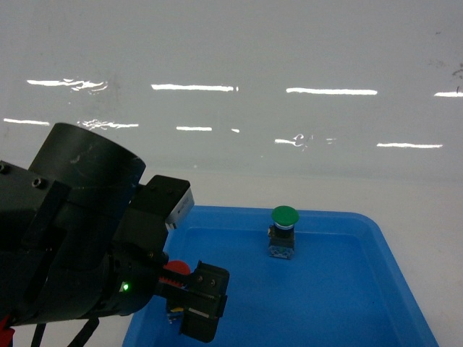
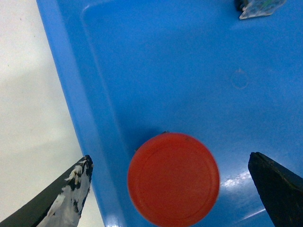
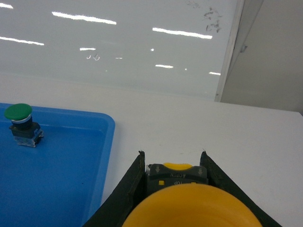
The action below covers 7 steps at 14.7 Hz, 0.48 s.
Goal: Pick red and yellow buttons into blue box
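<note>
The red button [image 2: 173, 178] stands in the near-left corner of a shallow blue tray [image 2: 189, 71], its round cap facing the left wrist camera. My left gripper [image 2: 169, 158] is open and straddles it, one finger outside the tray's rim, the other over the tray floor, neither touching. In the head view the red cap [image 1: 176, 269] shows just behind the left gripper [image 1: 197, 293]. My right gripper [image 3: 172, 154] is shut on the yellow button [image 3: 191, 208], gripping its black body above the white table, right of the tray. The blue box is out of view.
A green-capped button [image 1: 283, 217] stands upright toward the back of the tray [image 1: 394, 249]; it also shows in the right wrist view [image 3: 19, 116]. A glossy white wall [image 1: 231, 72] runs behind the table. A grey panel [image 3: 270, 52] stands at the far right.
</note>
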Available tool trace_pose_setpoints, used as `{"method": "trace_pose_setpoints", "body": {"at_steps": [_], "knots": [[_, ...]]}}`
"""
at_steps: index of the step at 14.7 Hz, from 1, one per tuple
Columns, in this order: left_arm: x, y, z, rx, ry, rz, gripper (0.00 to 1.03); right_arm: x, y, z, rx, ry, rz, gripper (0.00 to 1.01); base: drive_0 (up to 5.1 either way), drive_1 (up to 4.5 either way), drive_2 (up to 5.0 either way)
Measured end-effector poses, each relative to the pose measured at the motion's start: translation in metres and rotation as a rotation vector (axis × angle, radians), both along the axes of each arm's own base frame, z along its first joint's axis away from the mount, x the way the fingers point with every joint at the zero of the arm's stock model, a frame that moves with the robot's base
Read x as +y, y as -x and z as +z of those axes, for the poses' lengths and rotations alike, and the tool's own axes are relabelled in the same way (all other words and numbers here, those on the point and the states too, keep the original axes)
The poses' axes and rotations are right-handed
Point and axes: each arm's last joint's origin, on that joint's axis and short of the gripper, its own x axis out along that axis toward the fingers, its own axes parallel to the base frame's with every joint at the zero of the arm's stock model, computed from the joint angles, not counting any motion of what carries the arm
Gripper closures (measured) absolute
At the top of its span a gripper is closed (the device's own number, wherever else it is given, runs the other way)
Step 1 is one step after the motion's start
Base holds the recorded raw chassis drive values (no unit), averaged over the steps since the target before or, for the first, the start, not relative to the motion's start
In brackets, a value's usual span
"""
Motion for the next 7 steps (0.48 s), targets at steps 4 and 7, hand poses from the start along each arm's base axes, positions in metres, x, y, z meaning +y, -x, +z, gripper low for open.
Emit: {"method": "trace_pose_setpoints", "body": {"at_steps": [4, 7], "knots": [[0.009, -0.005, -0.016, -0.008, 0.003, 0.033, 0.05, 0.000, 0.000, 0.000, 0.000, 0.000, 0.000, 0.72, 0.0, 0.00, 0.0], [0.008, -0.007, -0.020, -0.017, 0.032, 0.028, 0.05, 0.000, 0.000, 0.000, 0.000, 0.000, 0.000, 0.72, 0.0, 0.00, 0.0]]}}
